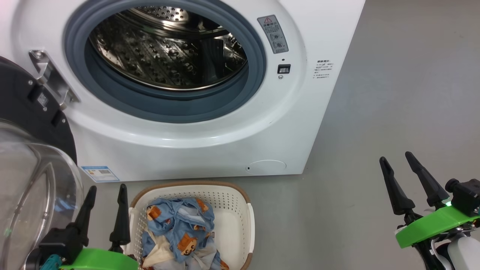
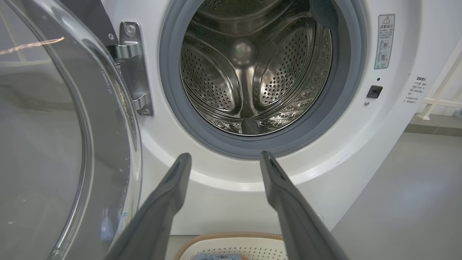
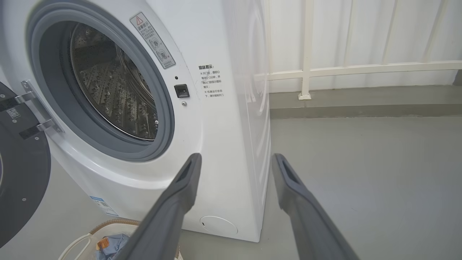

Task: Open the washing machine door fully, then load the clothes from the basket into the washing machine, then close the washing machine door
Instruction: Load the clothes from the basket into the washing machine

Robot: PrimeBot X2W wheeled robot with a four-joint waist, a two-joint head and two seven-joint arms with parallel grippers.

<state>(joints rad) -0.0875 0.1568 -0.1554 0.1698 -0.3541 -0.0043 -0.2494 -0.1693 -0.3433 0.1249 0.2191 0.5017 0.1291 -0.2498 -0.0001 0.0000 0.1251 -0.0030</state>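
The white washing machine point(image 1: 210, 131) stands with its steel drum point(image 1: 168, 45) exposed. Its black door point(image 1: 26, 101) is swung wide to the left, the clear glass bowl point(image 1: 33, 195) bulging toward me. On the floor in front sits the cream basket point(image 1: 240, 210) holding light-blue bear-print clothes point(image 1: 180, 228) and cream fabric. My left gripper point(image 1: 107, 189) is open just left of the basket, beside the door glass, with nothing between its fingers. Far to the right, over bare floor, my right gripper point(image 1: 395, 157) is open and holds nothing. The drum point(image 2: 249, 68) looks empty.
Grey floor point(image 1: 393, 93) stretches to the right of the machine. A white railing point(image 3: 306, 68) and a low step run behind it. The open door point(image 2: 54, 144) takes up the space at my left. The round service flap point(image 1: 267, 166) sits low on the machine's front.
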